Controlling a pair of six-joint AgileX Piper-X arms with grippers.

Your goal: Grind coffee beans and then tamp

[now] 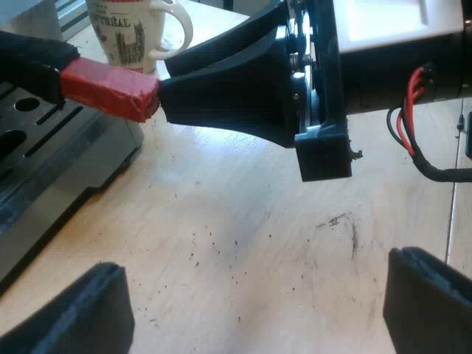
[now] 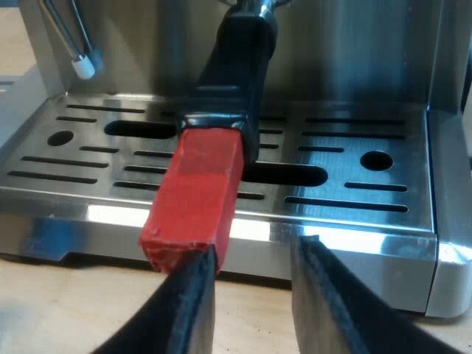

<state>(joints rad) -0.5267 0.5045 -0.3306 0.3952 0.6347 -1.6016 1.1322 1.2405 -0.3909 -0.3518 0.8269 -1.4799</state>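
So, this looks like the grinding step to me: pushing the holder inward by its handle to run the grinder. Its dark handle sits loosely in the machine's front and sticks out over the drip tray, with the red end pointing at the right pincer. That pincer is slightly spread, one fingertip right at the red end's lower edge, nothing actually pinched between the two. The left pincer is spread wide over the table, gripping nothing, near some dark specks and the machine's base, with the mug beyond the handle. Next move, I'd guess: the right one backs away from the red end, letting the handle come back out a little.
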